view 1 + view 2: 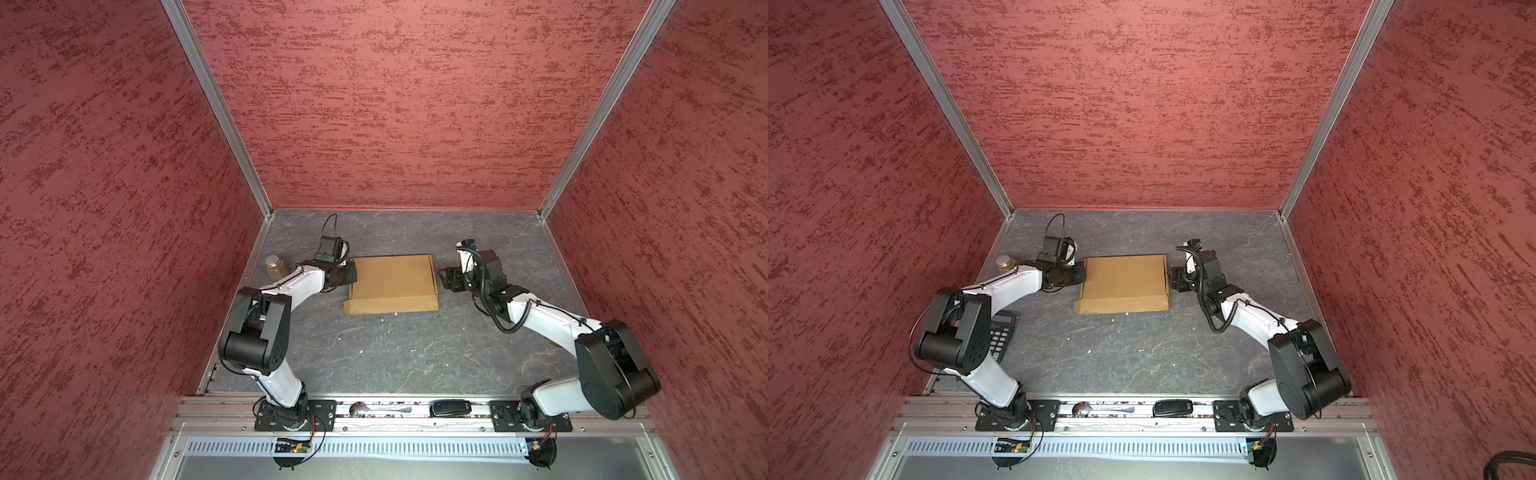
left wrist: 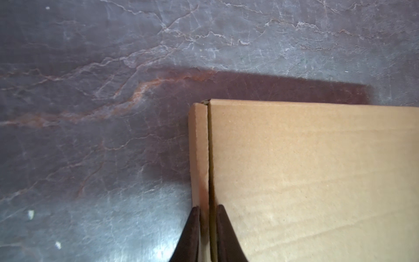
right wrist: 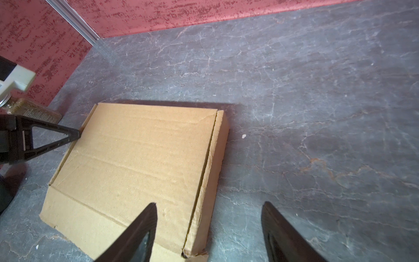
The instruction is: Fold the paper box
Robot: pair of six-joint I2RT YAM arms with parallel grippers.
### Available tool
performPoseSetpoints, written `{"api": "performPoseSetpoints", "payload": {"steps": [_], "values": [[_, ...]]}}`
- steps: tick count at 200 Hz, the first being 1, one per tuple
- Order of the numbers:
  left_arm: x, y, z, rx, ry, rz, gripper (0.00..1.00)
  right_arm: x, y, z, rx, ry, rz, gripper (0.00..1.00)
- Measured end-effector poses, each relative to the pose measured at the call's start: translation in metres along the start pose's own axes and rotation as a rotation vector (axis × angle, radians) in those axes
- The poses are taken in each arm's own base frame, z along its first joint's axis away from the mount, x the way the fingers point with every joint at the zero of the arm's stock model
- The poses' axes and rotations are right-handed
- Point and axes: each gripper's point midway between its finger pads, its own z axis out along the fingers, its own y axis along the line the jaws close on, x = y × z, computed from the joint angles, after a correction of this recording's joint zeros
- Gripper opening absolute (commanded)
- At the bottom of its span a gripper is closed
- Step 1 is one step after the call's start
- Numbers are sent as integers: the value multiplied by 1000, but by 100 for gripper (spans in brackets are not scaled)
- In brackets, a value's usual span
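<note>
The paper box (image 1: 392,284) lies flat in the middle of the bench (image 1: 415,357), between the two arms. It looks nearly finished: the lid (image 3: 140,154) is down, but the front flap (image 1: 390,306) lies out on the bench, not tucked in, as far as we can judge.

The left gripper (image 2: 208,207) is at the left edge of the paper box. Its fingers (image 2: 192,226) are almost together, w/ the thin left side wall (image 2: 198,147) between them, so we read it as a pinch on this wall. The right gripper (image 3: 209,204) is just beside the right edge, its fingers wide apart and holding nothing. One finger is above the lid, the other above bare bench.

The step in hand, we think, is to seat the side walls so the lid sits inside them. To do it well:
- Hold the left wall upright w/o pulling outward, or the light cardboard may slide on the smooth bench.
- The right side wall (image 3: 214,158) is wrinkled and a gap shows btw it and the lid, so the right fingers should press there low and slowly, against the left hold.
- Keep the pinch gentle, because corrugated board creases easily.

A jar (image 1: 276,266) stands near the left arm, so we should keep the elbow away from it.
</note>
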Motion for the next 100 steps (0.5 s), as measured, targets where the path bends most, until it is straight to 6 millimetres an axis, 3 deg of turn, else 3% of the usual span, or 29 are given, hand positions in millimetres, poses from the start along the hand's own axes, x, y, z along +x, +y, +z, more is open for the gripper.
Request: {"api": "performPoseSetpoints", "payload": {"steps": [100], "values": [[-4, -1, 3, -34, -6, 22, 21, 7, -4, -1, 4, 11, 11, 73]]}}
